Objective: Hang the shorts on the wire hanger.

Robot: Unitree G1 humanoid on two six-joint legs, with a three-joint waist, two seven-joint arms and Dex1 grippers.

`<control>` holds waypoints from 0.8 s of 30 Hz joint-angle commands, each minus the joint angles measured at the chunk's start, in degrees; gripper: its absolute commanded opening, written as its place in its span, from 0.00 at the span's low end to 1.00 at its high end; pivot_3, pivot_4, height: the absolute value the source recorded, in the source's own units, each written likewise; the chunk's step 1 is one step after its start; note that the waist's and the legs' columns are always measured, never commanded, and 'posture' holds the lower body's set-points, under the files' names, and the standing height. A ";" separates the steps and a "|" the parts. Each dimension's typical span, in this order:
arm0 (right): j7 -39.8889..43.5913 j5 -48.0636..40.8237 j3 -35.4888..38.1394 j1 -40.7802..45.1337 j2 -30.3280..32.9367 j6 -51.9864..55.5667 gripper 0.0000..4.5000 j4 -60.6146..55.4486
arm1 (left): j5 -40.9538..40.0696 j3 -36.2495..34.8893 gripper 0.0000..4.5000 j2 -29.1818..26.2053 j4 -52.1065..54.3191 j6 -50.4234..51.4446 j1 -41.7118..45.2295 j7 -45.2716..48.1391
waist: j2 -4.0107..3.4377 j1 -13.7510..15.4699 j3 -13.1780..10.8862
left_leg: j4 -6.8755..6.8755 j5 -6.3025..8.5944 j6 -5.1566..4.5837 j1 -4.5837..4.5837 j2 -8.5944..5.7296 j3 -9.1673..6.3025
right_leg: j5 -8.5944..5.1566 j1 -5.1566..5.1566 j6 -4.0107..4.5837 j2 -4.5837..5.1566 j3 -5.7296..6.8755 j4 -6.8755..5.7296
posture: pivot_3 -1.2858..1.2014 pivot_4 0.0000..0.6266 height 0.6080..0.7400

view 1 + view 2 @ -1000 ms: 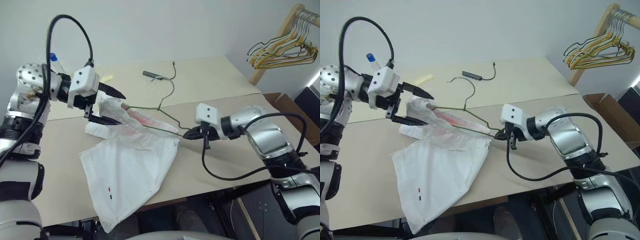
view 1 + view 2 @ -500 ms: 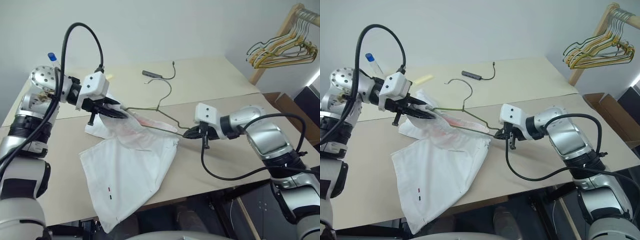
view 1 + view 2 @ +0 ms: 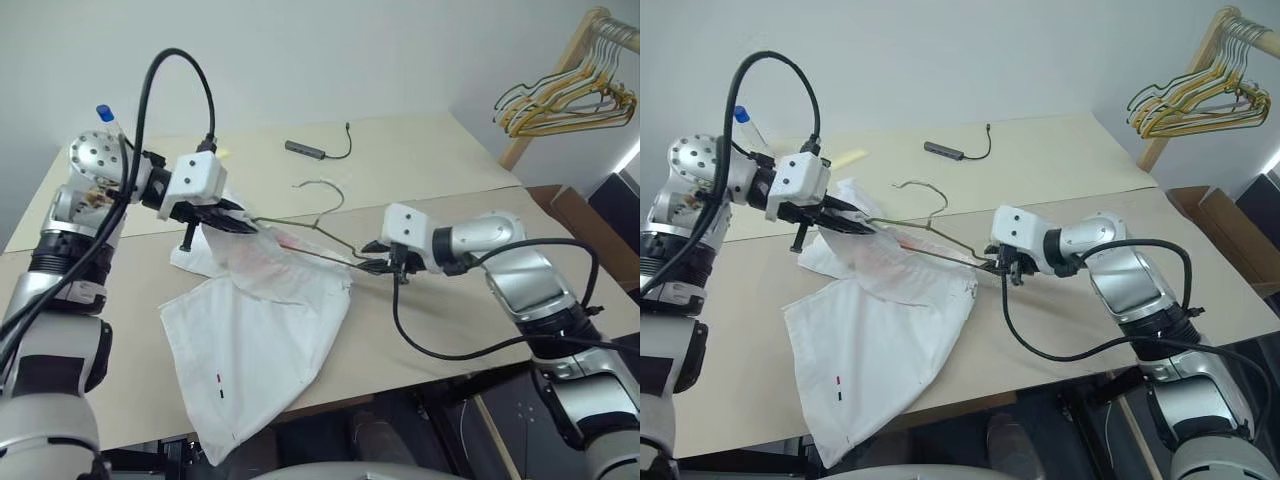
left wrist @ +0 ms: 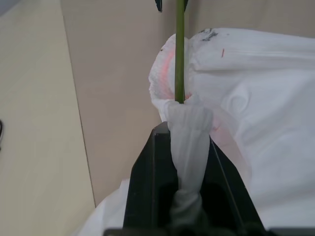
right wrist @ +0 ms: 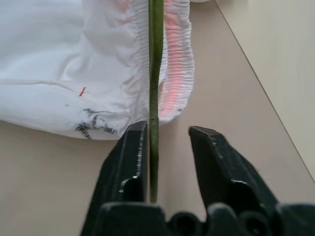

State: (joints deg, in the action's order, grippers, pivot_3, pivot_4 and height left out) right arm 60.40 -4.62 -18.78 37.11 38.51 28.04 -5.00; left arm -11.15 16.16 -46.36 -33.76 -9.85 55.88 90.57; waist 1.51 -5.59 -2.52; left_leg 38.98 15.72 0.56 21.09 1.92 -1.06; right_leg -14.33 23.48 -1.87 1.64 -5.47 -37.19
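Note:
The white shorts [image 3: 260, 330] lie spread on the table, their gathered waistband raised at the upper left. My left gripper [image 3: 235, 222] is shut on a bunched fold of that waistband [image 4: 189, 147]. The wire hanger [image 3: 925, 187] passes through the waistband, and its thin olive wire [image 4: 179, 49] runs from the left gripper across to the right one. My right gripper [image 3: 375, 262] is open at the hanger's right corner. The wire [image 5: 155, 73] lies between its fingers [image 5: 133, 167], against one of them. The pink smudge shows on the elastic edge [image 5: 174, 78].
A bunch of yellow and dark hangers [image 3: 565, 100] hangs on a wooden rack at the far right. A dark adapter with a cable [image 3: 310, 150] lies on the far part of the table [image 3: 440, 160]. A cardboard box [image 3: 1225, 225] stands beyond the right edge.
The left gripper closed on the waistband fold. The right gripper has opened off the hanger wire. The hanger's hook now sits lower, tipped toward the table.

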 commanded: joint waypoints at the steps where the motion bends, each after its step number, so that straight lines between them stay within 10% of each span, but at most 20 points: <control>1: -2.96 -1.16 7.18 1.62 1.60 0.96 0.61 -1.28 | 1.28 -3.68 0.01 0.11 -1.01 -0.77 1.79 -3.41 | 0.00 0.00 0.00 | 0.00 0.00 0.00 0.00 0.00 0.00 | 0.00 0.01 0.00 0.00 0.00 0.00 | 0.49 0.00 1.00; 5: -7.39 -3.50 14.50 1.76 1.81 5.68 0.90 -1.49 | 1.92 -5.92 0.01 1.33 -2.37 -0.36 2.53 -6.11 | 0.00 0.02 0.00 | 0.00 0.00 0.00 0.00 0.00 -0.02 | 0.00 0.00 0.01 0.01 0.01 -0.01 | 0.49 0.00 1.00; 13: -6.55 -19.96 30.91 -6.03 6.30 25.88 0.90 -8.85 | 1.32 -9.18 0.01 2.42 -3.18 0.60 3.33 -6.61 | 0.00 0.04 0.00 | 0.01 0.02 -0.03 0.05 -0.02 -0.07 | 0.01 -0.02 0.01 0.03 0.03 0.01 | 0.48 0.00 1.00; 24: -15.89 -30.71 25.33 -8.47 -5.20 44.98 0.90 -14.30 | 1.34 -10.28 0.01 2.33 -0.09 1.97 1.72 -7.16 | 0.00 -1.77 0.00 | 0.00 0.03 -0.05 -0.03 0.02 -0.13 | 0.01 -0.04 0.01 -0.07 -0.02 -0.13 | 0.48 0.00 1.00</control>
State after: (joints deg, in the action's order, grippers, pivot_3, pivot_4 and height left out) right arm 46.98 -33.41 6.91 26.63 34.78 70.72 -18.08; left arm -9.06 7.86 -43.48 -36.23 -8.26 56.87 83.84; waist 1.51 -7.36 -2.51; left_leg 38.98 15.75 0.51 21.07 1.94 -1.19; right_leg -14.31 23.45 -1.85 1.57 -5.48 -37.33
